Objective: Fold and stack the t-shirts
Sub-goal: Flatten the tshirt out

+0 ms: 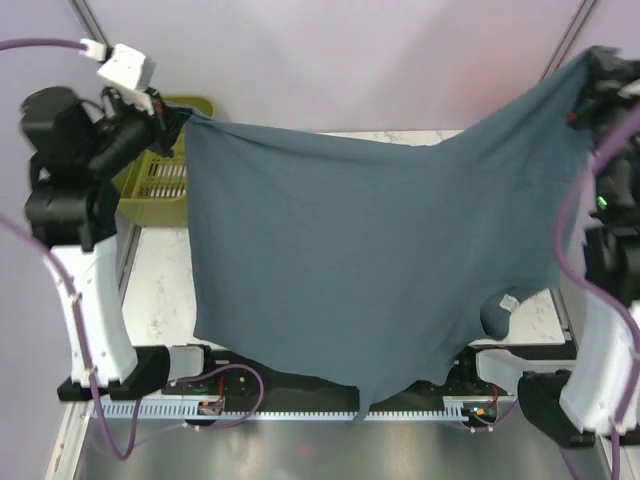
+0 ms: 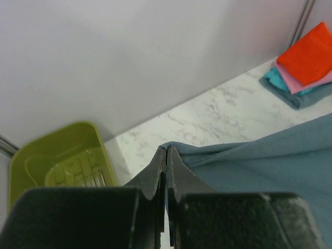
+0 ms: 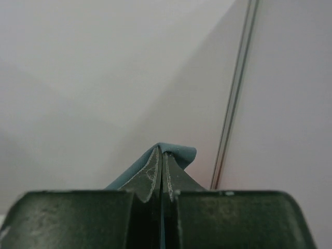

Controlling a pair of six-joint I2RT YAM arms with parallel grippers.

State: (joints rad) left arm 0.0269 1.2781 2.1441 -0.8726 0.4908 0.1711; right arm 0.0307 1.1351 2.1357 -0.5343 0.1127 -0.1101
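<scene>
A: From the top camera, where is the blue-grey t-shirt (image 1: 350,260)?

B: It hangs spread wide. One corner is just in front of the olive-green basket (image 1: 160,175), and the cloth stretches away from the basket to the far right. The left gripper (image 1: 183,115) meets that corner high above the basket's rim. The right gripper (image 1: 592,75) has the opposite corner, well apart from the basket. The hem dips low over the marble table (image 1: 160,290), and a small white label (image 1: 508,303) shows on the side away from the basket.

A: Can you read the jaws from up there?

B: Not clearly. The left wrist view settles it, with the left gripper (image 2: 167,150) pressed closed on a corner of the blue-grey t-shirt (image 2: 270,166). The basket (image 2: 57,155) sits just to its left.

A: And the folded ones?

B: They are stacked on the table (image 2: 218,114) well away from the basket, in the far corner. The red-orange t-shirt (image 2: 310,54) is on top, the pink t-shirt (image 2: 301,83) is under it, and the teal t-shirt (image 2: 275,79) is below that.

A: What about the right wrist view?

B: No basket shows there, only wall. The right gripper (image 3: 161,153) is clamped shut on a fold of the blue-grey t-shirt (image 3: 179,153), which curls over the fingertips.
</scene>
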